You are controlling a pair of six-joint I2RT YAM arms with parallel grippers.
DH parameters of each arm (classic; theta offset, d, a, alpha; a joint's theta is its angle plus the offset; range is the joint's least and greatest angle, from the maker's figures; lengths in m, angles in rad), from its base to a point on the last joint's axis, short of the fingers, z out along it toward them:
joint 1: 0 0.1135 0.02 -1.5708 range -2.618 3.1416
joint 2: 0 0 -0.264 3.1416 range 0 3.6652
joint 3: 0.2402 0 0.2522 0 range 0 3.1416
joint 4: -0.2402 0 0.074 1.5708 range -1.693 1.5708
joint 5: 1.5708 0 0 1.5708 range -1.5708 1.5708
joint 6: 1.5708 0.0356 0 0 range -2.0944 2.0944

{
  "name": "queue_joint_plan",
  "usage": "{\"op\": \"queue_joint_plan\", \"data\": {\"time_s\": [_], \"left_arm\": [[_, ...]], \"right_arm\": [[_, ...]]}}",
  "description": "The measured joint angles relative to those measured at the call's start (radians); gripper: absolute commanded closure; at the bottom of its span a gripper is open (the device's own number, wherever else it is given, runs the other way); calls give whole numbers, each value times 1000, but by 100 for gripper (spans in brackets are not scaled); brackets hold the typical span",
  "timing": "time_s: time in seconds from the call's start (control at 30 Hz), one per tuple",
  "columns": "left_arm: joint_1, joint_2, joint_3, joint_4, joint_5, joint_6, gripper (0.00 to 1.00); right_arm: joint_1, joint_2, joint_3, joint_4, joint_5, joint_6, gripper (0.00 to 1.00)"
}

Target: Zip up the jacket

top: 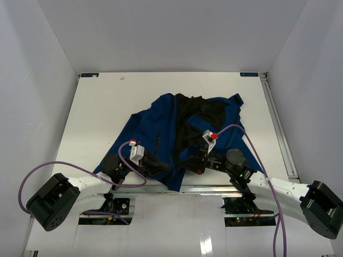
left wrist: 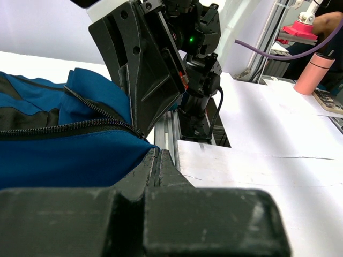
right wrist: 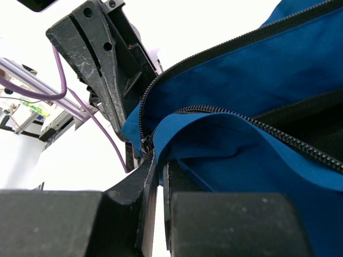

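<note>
Jacket (top: 155, 120) lies spread on the white table (top: 107, 101), blue shell out, black lining (top: 187, 115) showing up the middle; its lower hem is at the tips of both grippers, the rest stretching away beyond them; left gripper (left wrist: 157, 156) has its fingers pressed together, and the blue hem corner tapers straight into their tips, so it looks clamped on the fabric; zipper (left wrist: 64, 128) runs off to the left of those fingers, teeth unjoined, a second row curling up behind; right gripper (right wrist: 158, 163) has its fingers nearly together with only a thin slit between, a fold of blue cloth pinched in that slit; the zipper's lower end sits just above and left of its tips, both rows of teeth fanning out to the right from there; the two grippers face each other tip to tip, almost touching, across the hem; purple cable (right wrist: 64, 75) hangs behind the left gripper in the right wrist view.
</note>
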Motion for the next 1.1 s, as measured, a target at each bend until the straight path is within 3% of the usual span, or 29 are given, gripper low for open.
{"op": "queue_joint_plan", "data": {"time_s": [0.4,1.1], "left_arm": [[0,-53,31,-38,-3,45,100],[0,-72,94,-185,33,116,100]], "right_arm": [[-49,-79,13,-36,-70,-5,92],[-151,-46,68,-89,-220,13,92]]}}
